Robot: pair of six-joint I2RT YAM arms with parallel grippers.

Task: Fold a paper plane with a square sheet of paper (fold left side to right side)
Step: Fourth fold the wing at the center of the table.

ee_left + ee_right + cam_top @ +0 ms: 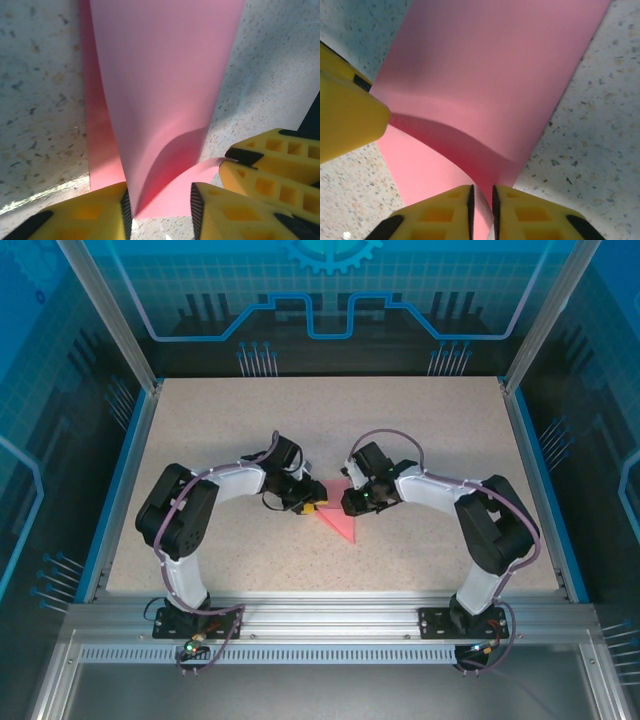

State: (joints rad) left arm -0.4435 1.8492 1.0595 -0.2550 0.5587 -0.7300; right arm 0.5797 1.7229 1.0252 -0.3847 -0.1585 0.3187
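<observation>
Fingers (445,212) of the right hand (482,200) open to a sliver on an edge of the square sheet of paper (490,75). They are opening around a salmon-pink flap that arches up from a lower layer lying flat on the table (600,125). Opposite, the left hand (160,210) holds its own fingers well apart, straddling the curled edge of the sheet without pinching it. The right hand's yellow tips sit just beside it.

Seen from above, the two hands meet near the middle of the speckled table. The sheet shows as a pink wedge between them, its point toward the arms' bases.

The step in hand appears to be carrying the left side of the sheet over to the right side. To do it well, the flap likely needs to travel in a low arc rather than be tugged, since paper this thin will probably buckle or slide. The free hand would do best pressing the lower layer to the table so it cannot creep. Edges should line up before any crease is pressed, and the crease is best run outward from its middle. A loose pinch risks dropping the flap, while too hard a pull risks a skewed fold.

Count: two arms, two hands, one sheet of paper, one table.
</observation>
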